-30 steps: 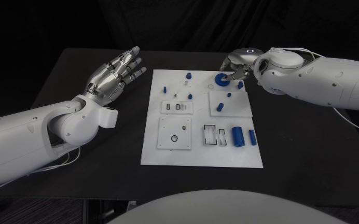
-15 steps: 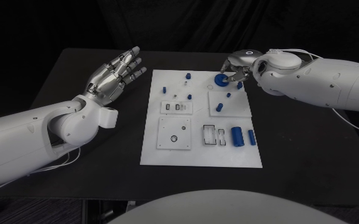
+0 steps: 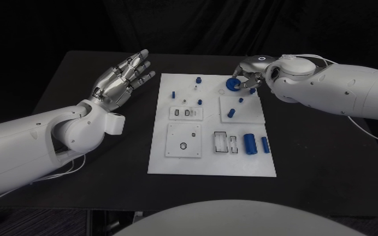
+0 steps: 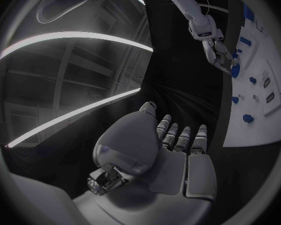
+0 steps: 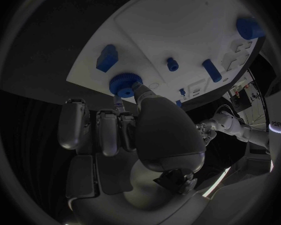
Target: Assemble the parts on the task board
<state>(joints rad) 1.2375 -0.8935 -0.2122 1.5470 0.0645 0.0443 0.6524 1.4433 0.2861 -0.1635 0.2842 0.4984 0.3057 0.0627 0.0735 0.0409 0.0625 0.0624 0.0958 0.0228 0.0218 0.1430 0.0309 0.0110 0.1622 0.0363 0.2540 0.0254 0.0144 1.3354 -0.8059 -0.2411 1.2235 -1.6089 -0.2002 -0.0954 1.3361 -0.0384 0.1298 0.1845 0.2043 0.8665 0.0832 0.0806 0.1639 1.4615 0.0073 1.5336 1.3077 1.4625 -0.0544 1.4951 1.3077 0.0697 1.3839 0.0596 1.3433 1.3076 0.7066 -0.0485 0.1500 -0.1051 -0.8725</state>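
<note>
The room is dark all around, and the black table (image 3: pixel 94 116) soaks up most of the light. The white task board (image 3: pixel 212 162) looks the brightest and is sharp. Soft shine sits on the left hand (image 3: pixel 122 80). Wrist pictures bend at their round edges, with pale glowing streaks at the upper left of the left one.

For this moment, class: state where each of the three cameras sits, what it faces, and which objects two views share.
Head view: on the robot's head, looking down at the task board; both arms enter.
Left wrist view: behind the open left hand, facing across the board toward the right hand.
Right wrist view: behind the right hand, fingers at the blue gear.
Shared: gear, board.
</note>
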